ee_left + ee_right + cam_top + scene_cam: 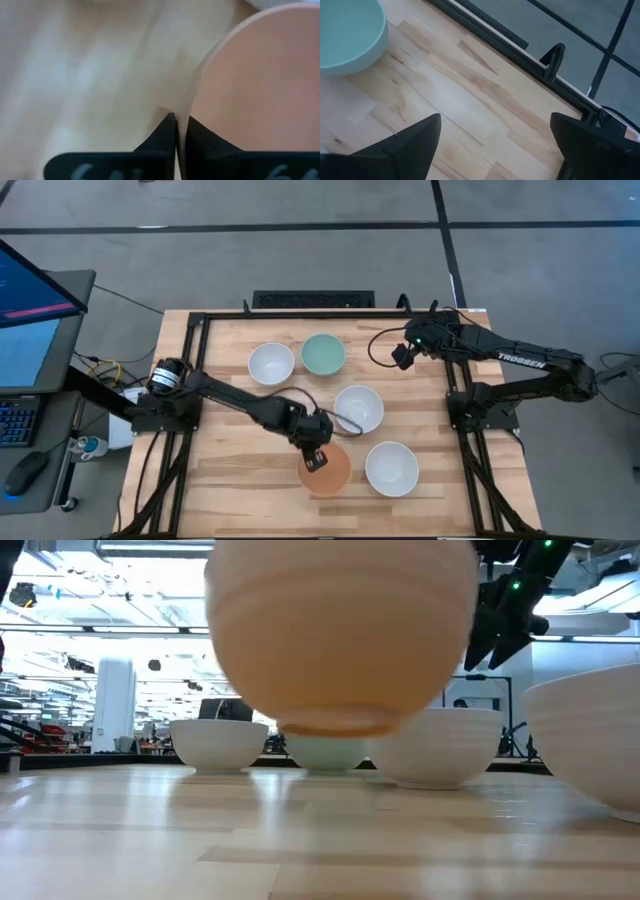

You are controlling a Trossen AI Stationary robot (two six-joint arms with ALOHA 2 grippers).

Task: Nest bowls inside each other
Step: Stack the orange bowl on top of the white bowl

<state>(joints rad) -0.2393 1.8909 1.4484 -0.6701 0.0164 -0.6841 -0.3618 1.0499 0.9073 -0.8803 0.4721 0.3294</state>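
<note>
High view: left gripper (316,456) pinching rim of orange bowl (328,472), near table (220,470) front edge, beside white bowl (391,468).
Low view: orange bowl (340,630) hanging clear of tabletop.
Right wrist view: right gripper (492,145) idling, fingers spread wide, near mint bowl (347,35).

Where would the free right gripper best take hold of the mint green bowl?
On the rim. The mint green bowl sits upright and open, standing apart from the white bowl beside it, so its thin wall suits a two-finger pinch. The open right gripper hovers on its right-hand side, so come down from above onto that near edge, one finger inside, one outside.
</note>
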